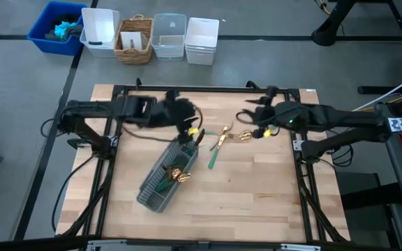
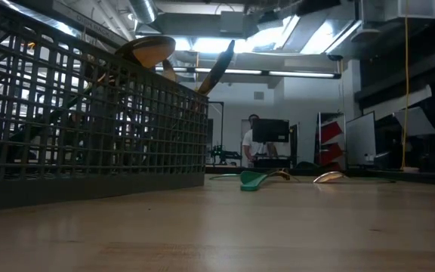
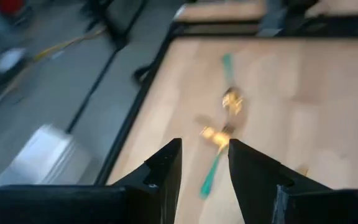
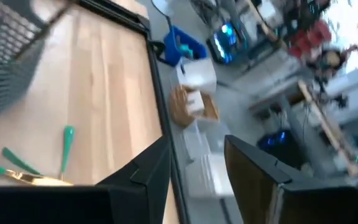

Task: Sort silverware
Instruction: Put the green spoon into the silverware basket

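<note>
A grey mesh caddy (image 1: 165, 178) lies slantwise on the wooden table, left of its middle, with a few gold-headed, green-handled pieces (image 1: 176, 176) in it. In the low view, the caddy (image 2: 89, 113) has spoon heads (image 2: 149, 50) sticking up above its rim. Loose silverware (image 1: 220, 141) lies flat on the table right of the caddy's far end; it also shows in the left wrist view (image 3: 219, 134) and the right wrist view (image 4: 66, 144). My left gripper (image 1: 185, 115) is open and empty above the caddy's far end. My right gripper (image 1: 247, 117) is open and empty above the loose pieces' right side.
Beyond the table's far edge stand a blue bin (image 1: 56, 28), white bins (image 1: 100, 31), a wicker basket (image 1: 135, 40) and a clear tub (image 1: 169, 36). A black frame (image 1: 208, 88) runs around the table. A person (image 2: 251, 143) stands far off in the room.
</note>
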Controlling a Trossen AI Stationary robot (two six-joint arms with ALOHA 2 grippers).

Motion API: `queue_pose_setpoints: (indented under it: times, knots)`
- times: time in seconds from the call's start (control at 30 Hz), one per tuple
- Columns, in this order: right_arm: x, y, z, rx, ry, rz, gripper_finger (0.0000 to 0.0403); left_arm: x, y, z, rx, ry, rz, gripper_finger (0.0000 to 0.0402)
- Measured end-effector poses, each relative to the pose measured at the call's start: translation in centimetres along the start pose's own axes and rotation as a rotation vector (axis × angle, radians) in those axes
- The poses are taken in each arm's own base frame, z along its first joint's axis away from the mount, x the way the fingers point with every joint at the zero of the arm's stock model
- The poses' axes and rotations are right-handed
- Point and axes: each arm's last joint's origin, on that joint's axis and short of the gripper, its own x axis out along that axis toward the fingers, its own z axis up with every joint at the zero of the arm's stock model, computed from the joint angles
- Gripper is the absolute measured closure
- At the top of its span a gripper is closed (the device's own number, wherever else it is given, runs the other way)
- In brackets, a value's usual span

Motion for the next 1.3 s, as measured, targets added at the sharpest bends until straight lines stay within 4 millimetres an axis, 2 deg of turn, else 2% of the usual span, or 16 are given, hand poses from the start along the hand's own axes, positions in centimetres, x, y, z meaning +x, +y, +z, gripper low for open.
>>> queue_pose_setpoints:
  times: [0.13, 0.3, 0.43, 0.57, 0.67, 0.93, 1.1, 1.3]
  knots:
    - [-0.8, -1.0, -1.7, 0.076, 0.074, 0.043, 0.0251, 2.5, 2.0, 1.0, -0.004, -0.073, -0.124, 0.0279]
    - [-0.9, -0.8, -3.1, 0.156, 0.126, 0.268, 0.0251, 5.0, 4.0, 1.0, -0.039, -0.067, -0.156, 0.0279]
    - [0.5, 0.4, -3.4, 0.167, 0.117, 0.401, 0.0251, 6.5, 5.2, 0.3, -0.019, -0.02, -0.206, 0.0279]
    - [2.8, 2.1, -4.2, 0.152, 0.165, 0.384, 0.0251, 8.3, 6.1, -0.2, -0.058, 0.009, -0.336, 0.0279]
    - [4.2, 3.3, -5.0, 0.149, 0.247, 0.371, 0.0251, 9.3, 6.6, -0.7, -0.104, 0.041, -0.353, 0.0279]
    - [6.5, 5.2, -8.1, 0.084, 0.519, 0.385, 0.0251, 9.6, 8.2, -1.0, -0.126, 0.048, -0.32, 0.0279]
    - [8.6, 5.6, -11.6, 0.154, 0.646, 0.439, 0.0251, 9.6, 8.5, -1.2, -0.101, 0.056, -0.317, 0.0279]
    - [10.6, 5.3, -15.1, 0.297, 0.69, 0.519, 0.0251, 9.6, 8.4, -1.7, -0.081, 0.108, -0.326, 0.0279]
